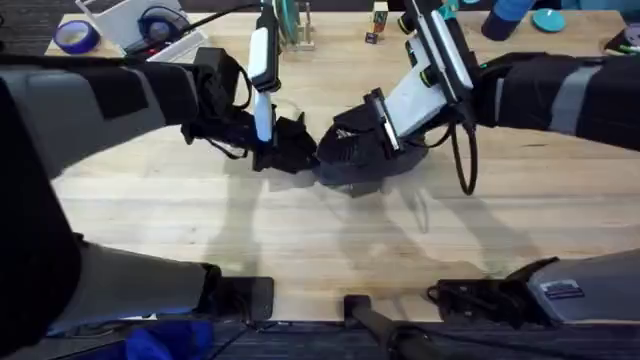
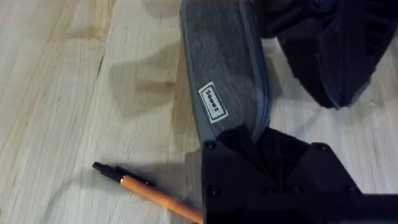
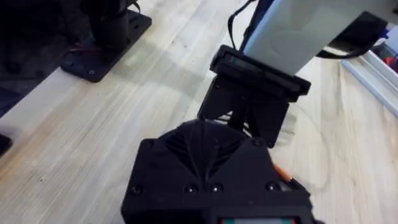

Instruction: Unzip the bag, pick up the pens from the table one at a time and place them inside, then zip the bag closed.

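The grey-blue bag (image 2: 227,74) is held above the table (image 1: 300,240) between both arms; from overhead it is a dark shape (image 1: 365,172) under them. My left gripper (image 2: 261,146) is shut on the bag's near end, just past its white label. My right gripper (image 1: 352,140) sits by the same end of the bag, and its black fingers (image 3: 202,143) meet in a point; what they pinch is hidden. An orange pen (image 2: 149,194) with a black end lies on the wood beside the left gripper, and its tip (image 3: 283,175) shows in the right wrist view.
At the table's back left are a blue tape roll (image 1: 75,37) and a white tray (image 1: 130,20). Small blocks (image 1: 378,22) and blue items (image 1: 520,15) stand at the back right. The right arm's black cable (image 1: 465,165) loops down beside the bag.
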`<state>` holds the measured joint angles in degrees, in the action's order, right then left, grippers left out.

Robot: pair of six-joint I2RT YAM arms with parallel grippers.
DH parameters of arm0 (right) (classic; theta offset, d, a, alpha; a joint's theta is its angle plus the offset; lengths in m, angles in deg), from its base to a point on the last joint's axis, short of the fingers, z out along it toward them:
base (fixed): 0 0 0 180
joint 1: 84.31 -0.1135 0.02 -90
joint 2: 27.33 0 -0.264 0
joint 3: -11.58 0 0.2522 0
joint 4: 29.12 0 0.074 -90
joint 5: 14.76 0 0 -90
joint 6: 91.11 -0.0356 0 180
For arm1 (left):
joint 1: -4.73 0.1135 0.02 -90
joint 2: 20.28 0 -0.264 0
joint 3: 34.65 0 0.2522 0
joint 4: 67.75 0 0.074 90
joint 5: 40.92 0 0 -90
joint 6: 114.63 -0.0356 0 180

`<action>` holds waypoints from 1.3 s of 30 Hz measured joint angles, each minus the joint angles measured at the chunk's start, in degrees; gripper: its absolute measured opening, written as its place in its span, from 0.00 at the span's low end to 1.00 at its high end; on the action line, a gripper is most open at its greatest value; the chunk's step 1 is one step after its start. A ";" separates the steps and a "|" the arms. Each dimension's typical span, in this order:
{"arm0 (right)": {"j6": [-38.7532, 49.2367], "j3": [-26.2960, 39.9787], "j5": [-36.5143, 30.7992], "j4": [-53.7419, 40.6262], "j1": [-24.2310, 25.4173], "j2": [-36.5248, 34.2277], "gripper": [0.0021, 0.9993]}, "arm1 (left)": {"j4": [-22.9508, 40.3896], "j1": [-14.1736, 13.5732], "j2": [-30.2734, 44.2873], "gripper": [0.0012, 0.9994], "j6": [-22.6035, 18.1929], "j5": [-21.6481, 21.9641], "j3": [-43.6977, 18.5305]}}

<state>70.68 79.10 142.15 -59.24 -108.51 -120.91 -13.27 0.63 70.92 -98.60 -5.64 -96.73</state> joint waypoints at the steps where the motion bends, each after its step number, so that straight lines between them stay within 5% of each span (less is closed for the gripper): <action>1: -0.08 0.00 -0.05 0.02 0.00 0.02 0.04 | 0.00 0.00 0.00 0.04 0.00 0.00 0.00; 2: -0.26 0.00 -0.07 0.01 0.00 0.00 0.11 | -0.01 0.00 0.00 0.04 0.00 0.00 0.00; 8: -0.43 0.00 -0.07 0.07 0.00 0.02 0.95 | 0.14 0.00 0.00 0.04 0.00 0.00 0.00; 9: -0.48 0.00 -0.07 0.07 0.00 0.02 0.98 | 0.16 0.00 0.00 0.04 0.00 -0.02 0.00; 30: -2.61 0.00 -0.12 3.39 0.09 0.56 1.00 | 0.18 0.00 0.00 0.04 0.02 -0.04 0.00; 39: -11.86 0.00 -0.14 2.63 4.10 9.71 1.00 | 0.18 0.00 0.00 0.04 0.02 -0.04 0.00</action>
<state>58.82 79.10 142.01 -56.61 -104.41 -111.20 -13.09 0.63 70.92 -98.58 -5.68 -96.73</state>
